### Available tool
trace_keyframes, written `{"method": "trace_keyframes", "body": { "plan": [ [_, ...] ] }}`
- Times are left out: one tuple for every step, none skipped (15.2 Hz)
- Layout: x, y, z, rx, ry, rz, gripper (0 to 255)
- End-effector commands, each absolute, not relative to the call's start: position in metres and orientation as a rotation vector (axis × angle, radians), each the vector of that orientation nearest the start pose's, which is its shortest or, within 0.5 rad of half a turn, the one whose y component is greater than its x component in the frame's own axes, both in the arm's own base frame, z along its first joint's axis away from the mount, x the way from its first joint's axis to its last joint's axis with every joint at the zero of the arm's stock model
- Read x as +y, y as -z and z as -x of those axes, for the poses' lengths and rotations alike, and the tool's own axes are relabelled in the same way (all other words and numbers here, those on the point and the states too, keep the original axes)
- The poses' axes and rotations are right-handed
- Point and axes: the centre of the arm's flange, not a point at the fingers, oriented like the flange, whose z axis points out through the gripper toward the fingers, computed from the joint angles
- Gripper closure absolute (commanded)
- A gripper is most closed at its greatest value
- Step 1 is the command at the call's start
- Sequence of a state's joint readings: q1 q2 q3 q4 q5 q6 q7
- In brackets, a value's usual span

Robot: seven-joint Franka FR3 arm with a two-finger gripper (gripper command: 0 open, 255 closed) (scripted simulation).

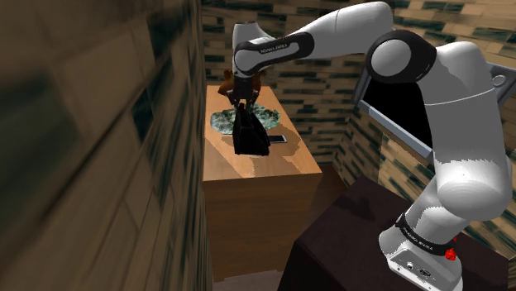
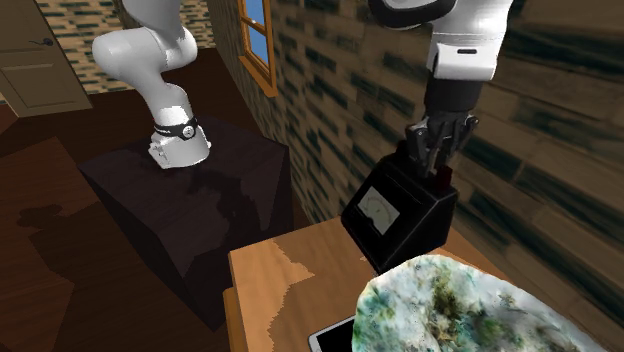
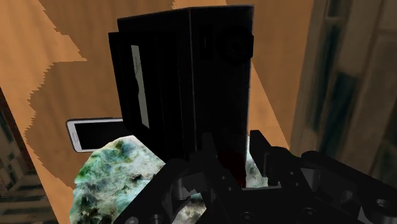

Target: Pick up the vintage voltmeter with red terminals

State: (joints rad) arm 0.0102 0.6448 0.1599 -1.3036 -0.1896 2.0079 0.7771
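Wood-topped table (image 1: 289, 161) in a room of brown block-patterned walls; black voltmeter (image 2: 400, 215) clasped by the gripper (image 2: 440, 172).
Dark stand (image 2: 200, 200) on a dark floor, with a wood-framed window (image 2: 258, 55) and a panelled door (image 2: 35, 60) beyond. Lettering on the arm's forearm is too small to read; the meter's pale dial carries an arc but no legible writing. Fingers narrow, pinching the meter's top by a red terminal (image 3: 232, 147). In the shoulder view the meter is at the gripper's 6 o'clock, over the table, with a phone (image 1: 279, 139) at its 3 o'clock. In the second exterior view a mottled green-white disc (image 2: 470, 310) is at the meter's 5 o'clock.
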Motion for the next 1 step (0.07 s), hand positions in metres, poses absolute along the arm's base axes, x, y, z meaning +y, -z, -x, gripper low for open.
{"method": "trace_keyframes", "body": {
  "plan": [
    [0.0865, -0.3803, -0.7324, 0.889, 0.161, 3.049, 255]
  ]
}}
